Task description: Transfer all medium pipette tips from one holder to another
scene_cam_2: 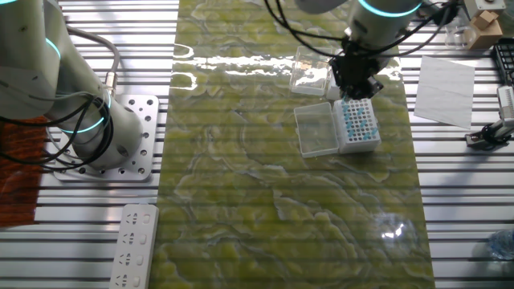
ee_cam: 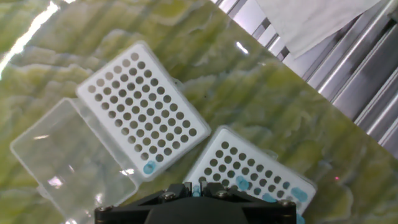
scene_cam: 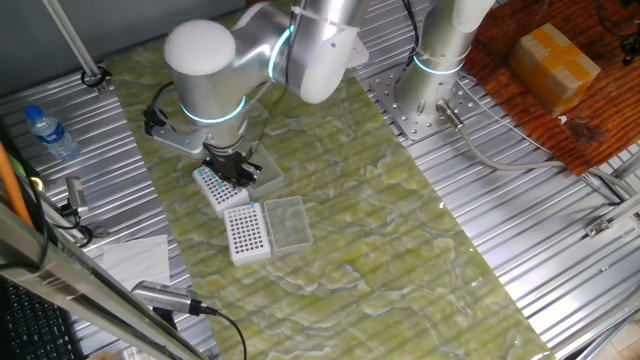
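In the hand view two white grid holders lie on the green mat. The upper-left holder (ee_cam: 140,109) has mostly bare dark holes and one light-blue medium pipette tip (ee_cam: 149,167) at its near corner. The lower-right holder (ee_cam: 249,171) carries a few blue tips (ee_cam: 242,182) near my fingers. My gripper (ee_cam: 196,186) is at the bottom edge, over the lower-right holder, shut on a small light-blue tip held between the fingers. In one fixed view the gripper (scene_cam: 232,172) hangs low over the far holder (scene_cam: 210,186); the near holder (scene_cam: 247,232) lies beside it.
The upper-left holder's clear lid (ee_cam: 68,155) lies open on the mat; it also shows in one fixed view (scene_cam: 288,222). A white paper sheet (ee_cam: 311,18) lies on the ribbed metal table. A second robot base (scene_cam: 430,90) stands at the back. A water bottle (scene_cam: 48,132) lies at the left.
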Motion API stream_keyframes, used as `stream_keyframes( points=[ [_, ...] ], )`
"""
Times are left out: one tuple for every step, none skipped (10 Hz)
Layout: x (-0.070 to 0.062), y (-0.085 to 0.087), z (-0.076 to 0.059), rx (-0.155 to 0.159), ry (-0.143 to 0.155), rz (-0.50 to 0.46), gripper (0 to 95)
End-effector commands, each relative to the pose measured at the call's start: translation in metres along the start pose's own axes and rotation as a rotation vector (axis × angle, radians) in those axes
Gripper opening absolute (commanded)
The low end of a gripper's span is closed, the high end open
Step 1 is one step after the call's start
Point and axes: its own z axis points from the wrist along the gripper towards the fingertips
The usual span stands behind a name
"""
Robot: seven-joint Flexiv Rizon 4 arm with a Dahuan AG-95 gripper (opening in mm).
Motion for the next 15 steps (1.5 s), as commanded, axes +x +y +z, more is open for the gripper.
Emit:
stream_keyframes(
  points=[
    [-0.001,0.004,-0.024,-0.018,0.015,0.032,0.0],
    [-0.003,0.005,-0.033,-0.03,0.022,0.043,0.0],
    [-0.006,0.006,-0.041,-0.035,0.03,0.054,0.0],
    [-0.011,0.009,-0.054,-0.043,0.042,0.082,0.0],
    [-0.022,0.019,-0.062,-0.048,0.043,0.133,0.0],
    [-0.026,0.024,-0.062,-0.049,0.04,0.153,0.0],
    [-0.032,0.03,-0.061,-0.05,0.036,0.178,0.0],
    [-0.036,0.035,-0.059,-0.05,0.032,0.195,0.0],
    [-0.038,0.037,-0.058,-0.05,0.03,0.203,0.0],
    [-0.042,0.041,-0.056,-0.049,0.028,0.22,0.0],
    [-0.044,0.043,-0.055,-0.048,0.028,0.228,0.0],
    [-0.046,0.046,-0.054,-0.047,0.027,0.234,0.0],
    [-0.047,0.047,-0.053,-0.046,0.027,0.236,0.0],
    [-0.048,0.048,-0.052,-0.045,0.028,0.234,0.0],
    [-0.048,0.048,-0.051,-0.044,0.027,0.23,0.0]
  ],
)
